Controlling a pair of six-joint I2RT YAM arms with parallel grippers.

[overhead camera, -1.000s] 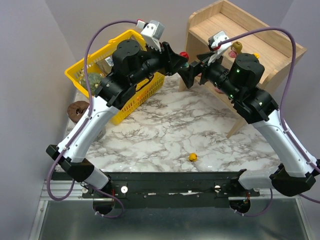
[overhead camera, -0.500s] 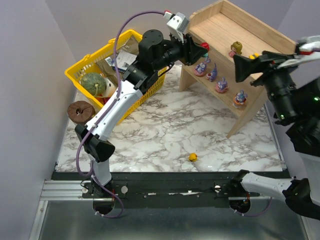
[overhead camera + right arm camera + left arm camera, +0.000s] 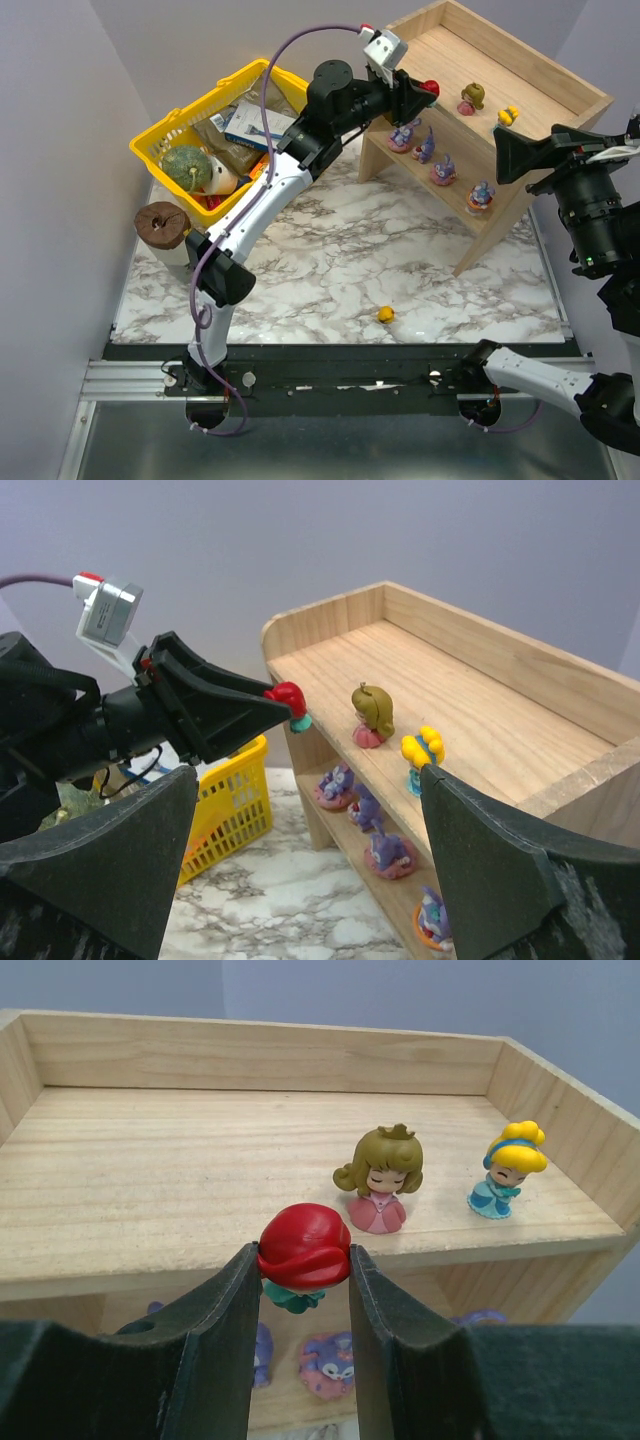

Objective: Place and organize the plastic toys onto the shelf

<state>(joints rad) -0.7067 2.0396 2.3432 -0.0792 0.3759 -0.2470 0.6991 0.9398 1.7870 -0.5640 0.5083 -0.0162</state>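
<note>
Left wrist | left jaws clamp red-haired toy (image 3: 304, 1250) at shelf (image 3: 180, 1170) edge | right jaws spread

Red-haired toy (image 3: 304, 1250) held before the wooden shelf (image 3: 150, 1180); two toys (image 3: 380, 1185) on top, four purple toys (image 3: 443, 170) below

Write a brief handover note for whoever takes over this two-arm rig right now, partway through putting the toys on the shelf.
Left gripper: fingers shut on the red-haired toy, held at the front edge of the shelf's top tier, not yet set down.
Right gripper: open, empty, off to the right of the shelf.
Done: two toys stand on the top tier, a brown-haired one and a yellow-haired one; four purple toys stand in a row on the lower tier.
Left: set down the red-haired toy, then fetch the small yellow toy lying on the table.
</note>
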